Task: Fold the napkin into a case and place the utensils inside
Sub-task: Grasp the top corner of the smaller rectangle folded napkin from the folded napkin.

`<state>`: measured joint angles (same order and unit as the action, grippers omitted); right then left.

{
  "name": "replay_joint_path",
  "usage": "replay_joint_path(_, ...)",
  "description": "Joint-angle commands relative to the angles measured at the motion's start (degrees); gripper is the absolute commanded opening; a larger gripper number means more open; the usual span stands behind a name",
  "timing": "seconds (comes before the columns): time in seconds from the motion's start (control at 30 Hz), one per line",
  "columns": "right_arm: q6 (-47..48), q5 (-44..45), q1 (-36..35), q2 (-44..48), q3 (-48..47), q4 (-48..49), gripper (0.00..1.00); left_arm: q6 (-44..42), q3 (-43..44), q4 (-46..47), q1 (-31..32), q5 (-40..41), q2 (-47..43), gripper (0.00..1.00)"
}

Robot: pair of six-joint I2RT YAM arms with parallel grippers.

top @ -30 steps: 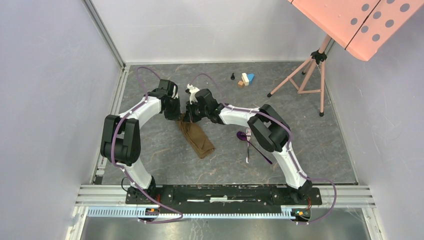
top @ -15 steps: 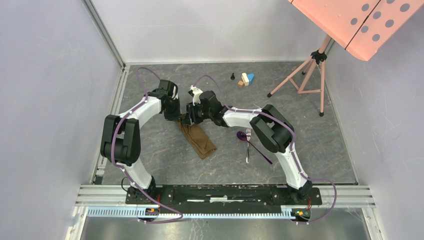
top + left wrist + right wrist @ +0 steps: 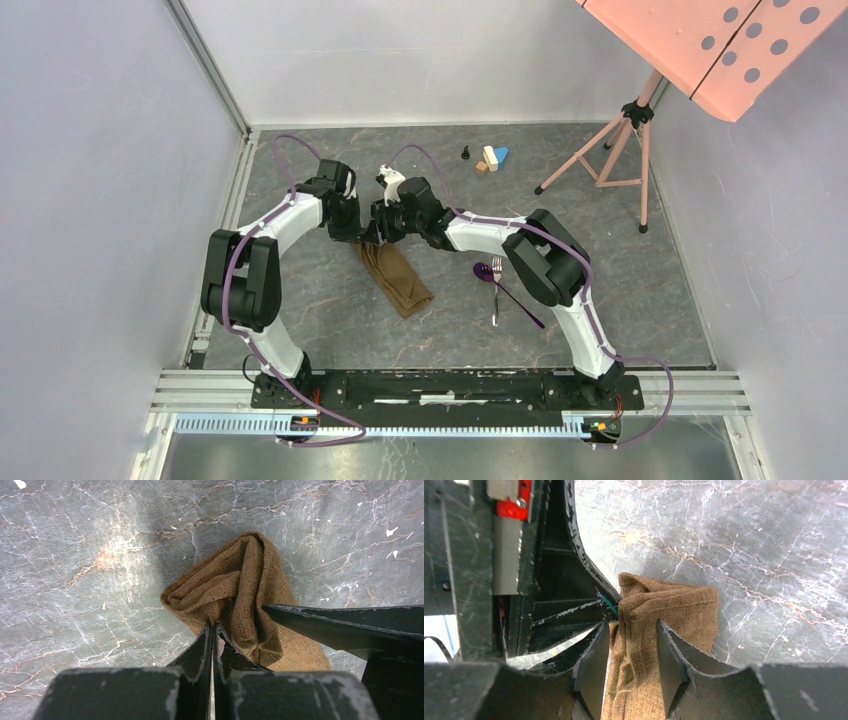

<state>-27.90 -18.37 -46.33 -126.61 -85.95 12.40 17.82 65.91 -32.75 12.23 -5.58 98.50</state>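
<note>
The napkin lies on the grey marbled table, a little left of its middle. It is folded into a narrow brown strip that runs from its 11 o'clock end, under the two grippers, to its 5 o'clock end nearer the arm bases. The far end is bunched and raised, while the near end lies flat.

The left gripper comes in from 9 o'clock. In the left wrist view its fingers are pressed together with a thin pinch of the napkin's edge caught between their tips. The right gripper reaches in from 3 o'clock and meets the same end. In the right wrist view its jaws stand a little apart with a thick ridge of the napkin filling the gap, and both inner faces lie against the cloth. In the top view the two grippers, left and right, sit just beside each other over that far end.

At 3 o'clock from the napkin, apart from it, lie the utensils. The spoon has its purple bowl toward 11 o'clock and its dark handle toward 5 o'clock. The silver fork points its tines to 12 o'clock and crosses the spoon's handle.

Further out, at 1 o'clock near the back wall, sits a cluster of small toy blocks. A pink tripod stand is at 2 o'clock by the right wall.
</note>
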Motion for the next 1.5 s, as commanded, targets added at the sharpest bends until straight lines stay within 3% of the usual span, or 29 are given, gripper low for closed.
replay_joint_path(0.0, 1.48, 2.27, 0.27, -0.66, -3.91, 0.1, 0.45, 0.72, -0.34, 0.47, -0.28, -0.22, -1.07, 0.02)
replay_joint_path(0.53, 1.67, 3.7, -0.26, -2.85, -6.0, -1.24, 0.38, 0.98, -0.56, 0.85, -0.25, -0.52, -1.03, 0.02)
replay_joint_path(0.73, 2.29, 3.85, -0.44, -3.22, -6.65, -3.03, 0.0, 1.25, -1.02, 1.65, -0.33, -0.34, -1.53, 0.02)
replay_joint_path(1.3, -2.33, -0.83, -2.44, -5.03, -2.94, 0.58, 0.0, 1.11, -2.18, 3.39, -0.29, 0.07, -5.09, 0.02)
replay_joint_path(1.47, -3.87, -1.89, -2.9, -9.42, -4.75, 3.01, 0.0, 2.25, -1.95, 3.0, -0.33, -1.49, -3.36, 0.02)
